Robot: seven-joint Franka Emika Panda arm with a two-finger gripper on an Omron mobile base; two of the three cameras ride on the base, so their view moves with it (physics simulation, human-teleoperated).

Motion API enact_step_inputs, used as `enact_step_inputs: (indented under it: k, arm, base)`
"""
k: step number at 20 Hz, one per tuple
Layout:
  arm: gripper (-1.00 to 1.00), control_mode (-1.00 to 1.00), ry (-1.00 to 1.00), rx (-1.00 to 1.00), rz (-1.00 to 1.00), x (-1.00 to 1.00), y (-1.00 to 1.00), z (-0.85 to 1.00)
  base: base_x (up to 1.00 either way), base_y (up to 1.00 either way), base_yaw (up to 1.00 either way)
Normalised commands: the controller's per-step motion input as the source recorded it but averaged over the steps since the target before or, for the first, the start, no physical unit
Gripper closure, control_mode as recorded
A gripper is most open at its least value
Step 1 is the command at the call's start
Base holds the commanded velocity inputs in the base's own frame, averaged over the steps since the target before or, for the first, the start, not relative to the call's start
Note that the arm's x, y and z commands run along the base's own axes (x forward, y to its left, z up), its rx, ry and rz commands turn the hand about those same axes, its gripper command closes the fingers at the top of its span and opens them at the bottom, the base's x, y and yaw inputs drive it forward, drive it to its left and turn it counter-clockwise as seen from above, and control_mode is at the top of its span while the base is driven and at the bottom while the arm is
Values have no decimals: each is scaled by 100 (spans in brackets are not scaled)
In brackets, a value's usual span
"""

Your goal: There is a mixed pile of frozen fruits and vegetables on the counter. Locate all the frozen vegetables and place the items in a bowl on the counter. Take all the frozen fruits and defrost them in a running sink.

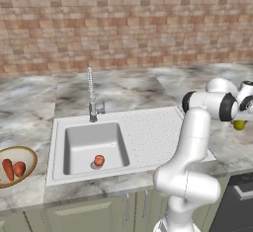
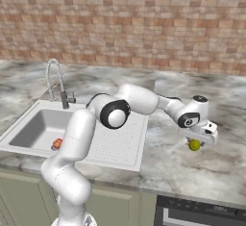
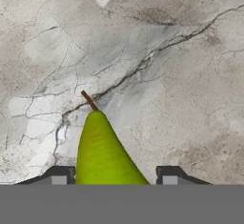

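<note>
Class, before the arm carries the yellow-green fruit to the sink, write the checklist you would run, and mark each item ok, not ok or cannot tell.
1. Yellow-green fruit between the gripper fingers: ok, seen in the hand view.
2. Grip firm enough to lift: cannot tell.
3. Fruit clear of the counter: cannot tell.
4. Sink basin has room: ok, it holds just the red-orange ball.
5. Both orange-red pieces in the bowl: ok.
6. Faucet running: cannot tell, no stream is visible.

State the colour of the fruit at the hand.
Yellow-green fruit, clearest in the hand view.
</note>
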Motion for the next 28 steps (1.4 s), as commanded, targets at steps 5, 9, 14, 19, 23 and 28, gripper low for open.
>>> enact_step_inputs:
  k: [5,9,14,19,23,28]
  arm:
    - [100,-100,-9,1,8,-40,18,25]
    - [100,-100,-16,-2,12,-55,52,64]
    - [100,-100,-6,-11,16,-39,93,72]
    - [100,-100,3,-16,16,-31,100,51]
    - [100,-100,17,-3,9,-4,98,27]
    - [100,-100,1,-3,0,4,90,17]
  base:
    - [0,0,0]
    - [0,0,0]
    - [0,0,0]
    - [0,0,0]
    - [0,0,0]
    - [0,0,0]
